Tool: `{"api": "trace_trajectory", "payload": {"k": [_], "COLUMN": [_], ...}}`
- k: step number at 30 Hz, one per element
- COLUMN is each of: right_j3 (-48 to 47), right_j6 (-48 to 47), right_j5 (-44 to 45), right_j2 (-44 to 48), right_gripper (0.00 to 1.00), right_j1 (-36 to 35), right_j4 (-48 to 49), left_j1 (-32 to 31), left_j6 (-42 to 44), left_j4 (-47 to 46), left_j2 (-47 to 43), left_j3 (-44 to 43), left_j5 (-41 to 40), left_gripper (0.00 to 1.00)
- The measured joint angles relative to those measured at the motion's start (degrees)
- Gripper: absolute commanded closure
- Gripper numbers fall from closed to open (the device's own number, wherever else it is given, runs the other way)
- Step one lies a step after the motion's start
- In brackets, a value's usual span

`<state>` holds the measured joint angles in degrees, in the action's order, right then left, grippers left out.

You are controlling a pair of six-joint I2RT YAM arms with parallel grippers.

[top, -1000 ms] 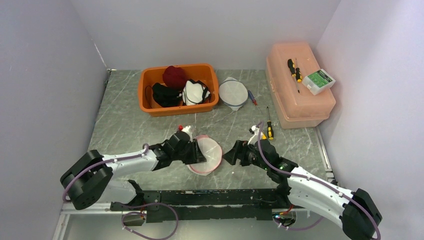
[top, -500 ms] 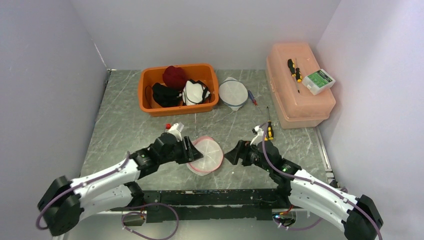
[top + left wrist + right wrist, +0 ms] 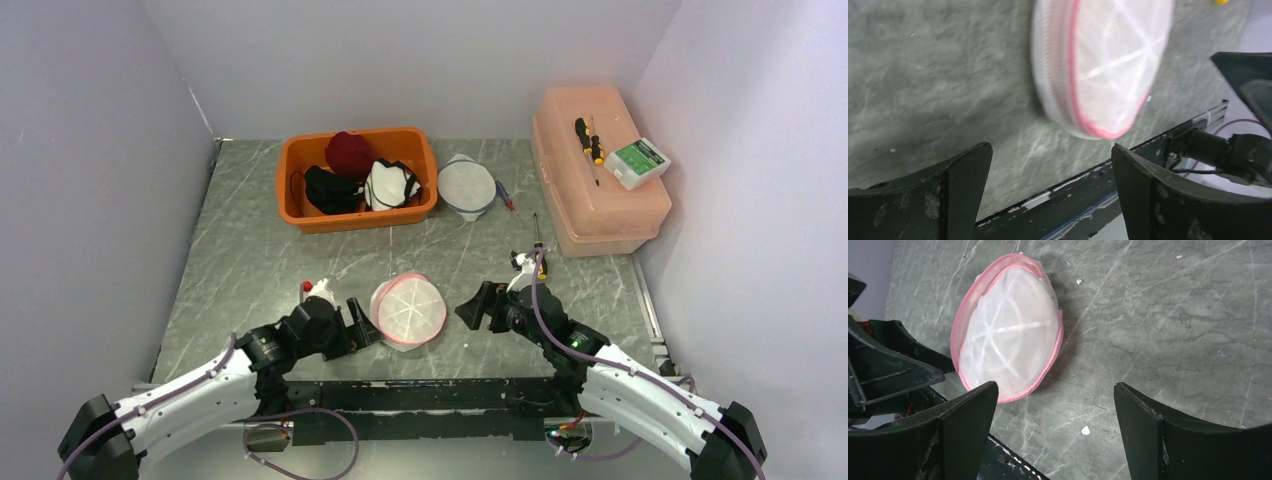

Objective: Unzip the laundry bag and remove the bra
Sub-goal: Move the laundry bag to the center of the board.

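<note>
The left jaws stand wide apart with nothing between them, just short of the laundry bag [image 3: 1103,65]. The right jaws are also spread and empty, facing the bag's other side. The bag (a round white mesh pod with a pink rim) lies on the grey marbled counter [image 3: 260,250] between the two arms, near the front edge. Farther back sit an orange bin [image 3: 360,217] of garments, a second mesh pod [image 3: 467,187] and a pink lidded box [image 3: 600,200] by the right wall. Plain pale walls close the space. A second earlier the left jaws were narrower and at the bag's rim. They have since opened and drawn back leftward.
</note>
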<state>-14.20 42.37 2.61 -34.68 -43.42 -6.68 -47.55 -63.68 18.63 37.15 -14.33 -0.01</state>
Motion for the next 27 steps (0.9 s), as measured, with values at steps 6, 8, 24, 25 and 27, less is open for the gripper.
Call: {"api": "trace_trajectory", "payload": {"k": [6, 8, 24, 25, 27], "right_j3": [-0.4, -1.0, -3.1, -3.4, -3.8], "right_j6": [-0.4, -0.5, -1.3, -1.4, -1.5], "right_j5": [0.5, 0.9, 3.6, 3.9, 4.3], "right_j2": [1.3, 2.3, 7.7, 7.9, 8.2], "right_gripper": [0.1, 0.1, 0.1, 0.1, 0.1], "right_j1": [0.0, 0.0, 0.3, 0.3, 0.3], "right_j4": [-1.9, -2.8, -8.3, -8.7, -9.0], "left_j1": [0.0, 0.1, 0.2, 0.3, 0.4], "left_j6": [-0.7, -0.7, -2.1, -2.1, -2.0], "left_j4": [-10.3, -15.2, -32.2, -32.9, -35.0], "left_j2": [7.8, 11.5, 28.9, 29.6, 31.4], "left_j3": [1.9, 1.9, 0.0, 0.0, 0.0], "left_j5": [2.0, 2.9, 3.3, 3.3, 3.3], "left_gripper": [0.14, 0.14, 0.57, 0.59, 0.64]}}
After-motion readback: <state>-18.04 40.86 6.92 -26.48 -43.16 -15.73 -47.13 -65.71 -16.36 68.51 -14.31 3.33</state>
